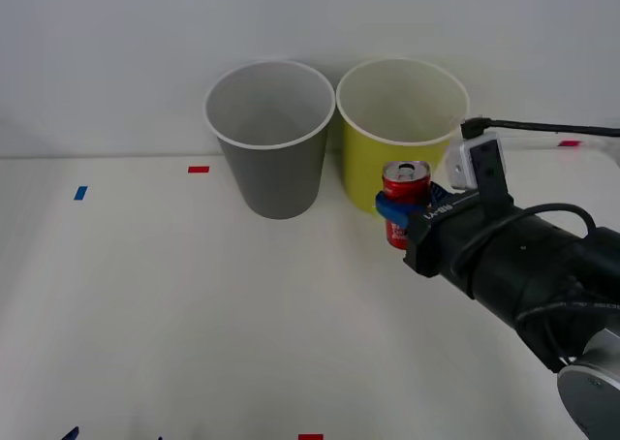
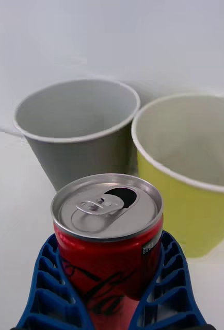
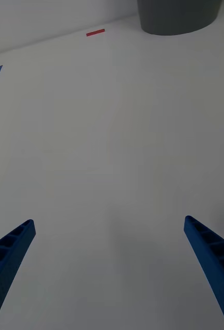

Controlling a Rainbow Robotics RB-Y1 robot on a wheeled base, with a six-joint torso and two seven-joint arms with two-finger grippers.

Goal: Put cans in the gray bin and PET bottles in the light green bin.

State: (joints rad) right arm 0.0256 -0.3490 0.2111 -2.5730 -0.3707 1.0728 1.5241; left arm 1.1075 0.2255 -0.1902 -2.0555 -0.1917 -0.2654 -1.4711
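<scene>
- While both bins stand side by side at the back of the table, the sorting is not finished: nothing lies inside either one as far as their pale insides show.
- Standing on the left, the gray bin is where the can belongs, and its bottom looks bare, though only part of it is in sight.
- Just beside it on the right, the light green bin has no bottle in it either.
- Reaching in from the right, the right gripper has its blue fingers closed around the can, in front of the light green bin.
- Held upright, the can is not yet over the gray bin, so carrying and dropping remain.
- Low over bare table near the front edge, the left gripper waits with fingers spread wide, holding nothing.
</scene>
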